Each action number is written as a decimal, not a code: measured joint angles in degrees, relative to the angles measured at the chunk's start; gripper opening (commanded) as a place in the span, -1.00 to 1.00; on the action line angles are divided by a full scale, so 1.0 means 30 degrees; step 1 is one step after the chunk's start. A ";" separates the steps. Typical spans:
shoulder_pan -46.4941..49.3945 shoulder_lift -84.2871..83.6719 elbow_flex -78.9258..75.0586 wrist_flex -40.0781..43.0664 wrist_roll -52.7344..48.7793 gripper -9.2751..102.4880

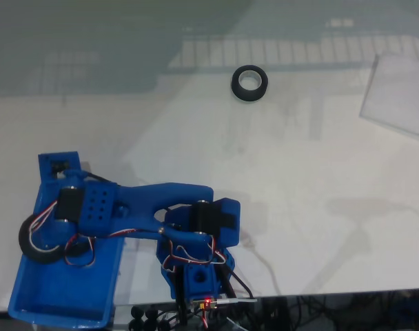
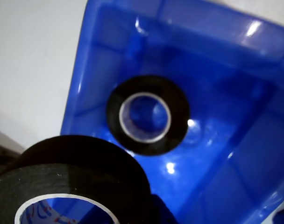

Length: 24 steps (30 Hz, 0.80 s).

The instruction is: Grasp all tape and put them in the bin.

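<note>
Wrist view puts me right over the bin (image 2: 109, 42), its glossy blue floor below me. One tape roll (image 2: 146, 114) already lies flat on that floor, hole facing up, so that one I count as done. A second roll (image 2: 72, 177) sits close under my camera at the bottom left, large and blurred, its pale core showing at the lower edge. I judge it to be the roll I am carrying, but my fingers are not visible around it, so I cannot tell how wide my jaws stand, though they most likely grip it.

In the fixed view my gripper (image 1: 41, 238) hangs above the bin's left side (image 1: 61, 307), and the black roll (image 1: 36, 241) shows there at the bin's left wall, seemingly held roughly flat rather than on edge; its axis looks roughly upright, though the blur leaves that uncertain.

A third roll (image 1: 249, 83) lies flat on the white table (image 1: 299, 207), well apart from the bin toward the far edge, hole pointing straight up.

So, as I read it: one in, one over the bin to be let go, one not yet fetched.
</note>
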State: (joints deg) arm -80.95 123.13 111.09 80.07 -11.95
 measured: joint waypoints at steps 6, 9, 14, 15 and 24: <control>-0.0264 0.0029 0.0000 0.0000 0.0176 -0.18; -0.0264 0.0088 0.0000 -0.0029 0.0293 -0.17; -0.0264 0.0176 0.0000 -0.0059 0.0322 -0.17; -0.0264 0.0176 0.0000 -0.0059 0.0322 -0.17; 0.2959 0.0732 0.0000 -0.1289 0.0820 -0.18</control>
State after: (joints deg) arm -72.07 125.33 111.09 76.20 -9.49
